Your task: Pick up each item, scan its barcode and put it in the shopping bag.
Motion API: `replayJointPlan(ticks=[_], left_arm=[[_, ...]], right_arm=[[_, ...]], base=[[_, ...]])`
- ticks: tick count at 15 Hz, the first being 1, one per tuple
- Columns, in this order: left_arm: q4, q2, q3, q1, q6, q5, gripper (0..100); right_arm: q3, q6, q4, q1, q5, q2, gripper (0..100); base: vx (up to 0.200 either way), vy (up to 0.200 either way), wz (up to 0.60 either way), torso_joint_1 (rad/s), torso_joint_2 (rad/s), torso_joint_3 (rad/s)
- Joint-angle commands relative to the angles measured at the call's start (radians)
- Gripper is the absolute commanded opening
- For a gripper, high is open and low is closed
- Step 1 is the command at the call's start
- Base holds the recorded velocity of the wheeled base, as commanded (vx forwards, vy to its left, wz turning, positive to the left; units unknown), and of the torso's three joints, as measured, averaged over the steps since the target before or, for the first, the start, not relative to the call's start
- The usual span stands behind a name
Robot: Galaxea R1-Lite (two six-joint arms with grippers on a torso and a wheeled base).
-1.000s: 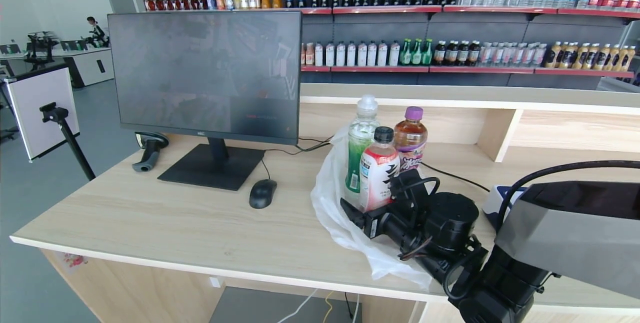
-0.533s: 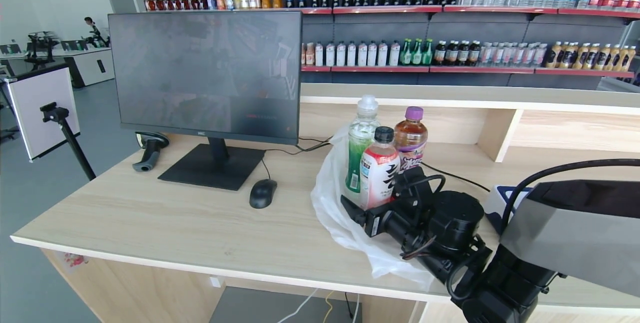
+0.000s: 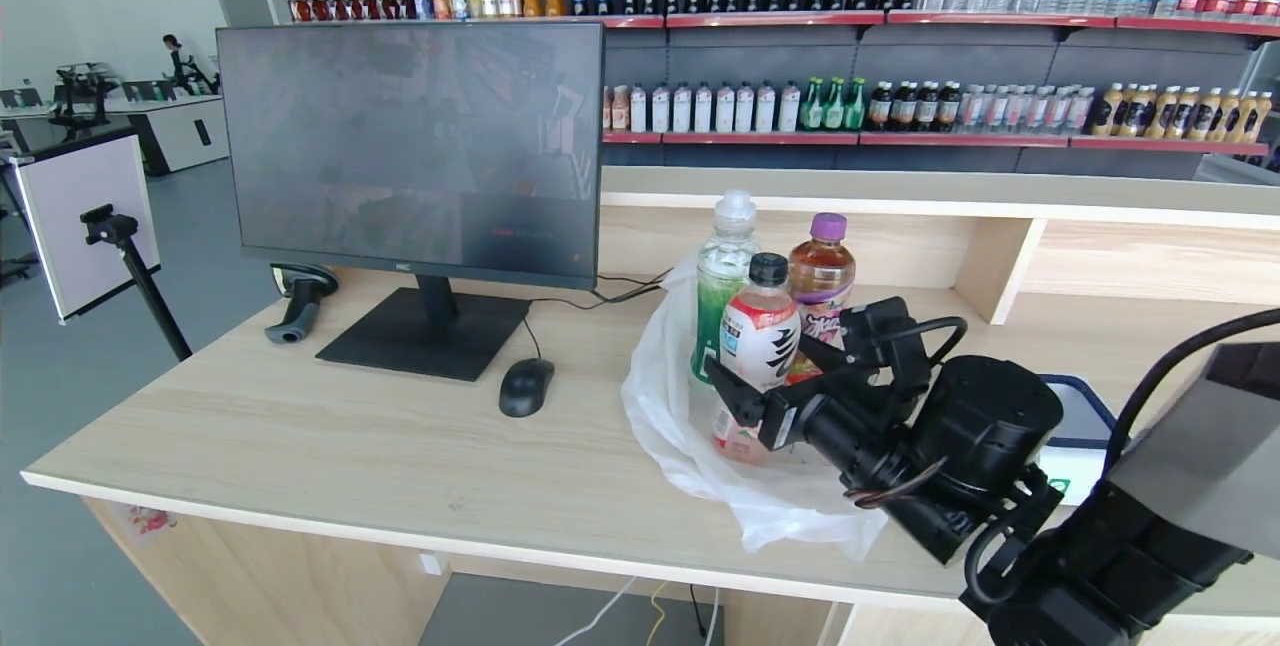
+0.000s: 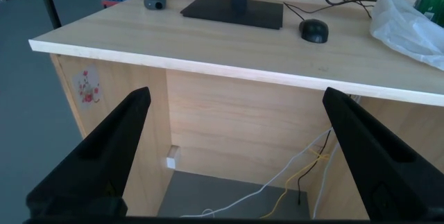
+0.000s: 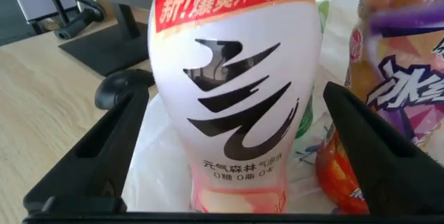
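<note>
The pink and white bottle [image 3: 757,341] is stood up in the white shopping bag [image 3: 680,451]. The bag is near the front edge of the counter [image 3: 300,446], toward its right end. The bottle's bottom can be seen through the thin bag. Two more bottles are stood just behind it in the same bag, a green bottle [image 3: 722,286] and a purple-capped bottle [image 3: 822,276].

The pink and white bottle is framed by the right gripper [image 3: 765,366], with one finger on each side. The jaws are spread wide, so it seems nothing is squeezed. Whether a finger brushes the bottle cannot be told.

A second ago the gripper was set lower and nearer the front edge, and the bottle's bottom was hidden by it. Since then the gripper has been lifted and pulled toward the right end. The bottle has been left in the same spot. So it is judged that the bottle has been let go and this item is done.

The left gripper [image 4: 236,93] is held low, below the counter's front edge. Its jaws are wide and nothing is between them.

Farther toward the left end, a mouse [image 3: 525,386], a monitor [image 3: 410,146] and a dark hand scanner [image 3: 295,311] are seen.
</note>
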Motion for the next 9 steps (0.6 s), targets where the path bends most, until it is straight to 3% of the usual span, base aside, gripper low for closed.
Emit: replayJointPlan(ticks=[1,6,9], left_arm=[[-0.001,0.000,0.000,0.000,0.000,0.000,100],[-0.001,0.000,0.000,0.000,0.000,0.000,100],[0.001,0.000,0.000,0.000,0.000,0.000,100]], right_arm=[[0.052,0.006,-0.001,0.001,-0.001,-0.117,100],[0.311,0.001,-0.001,-0.008,0.001,-0.410,100],[0.534,-0.012,-0.001,-0.048,-0.001,-0.647,100]], base=[[0.000,0.000,0.00,0.000,0.00,0.000],[0.000,0.000,0.00,0.000,0.00,0.000],[0.000,0.000,0.00,0.000,0.00,0.000]])
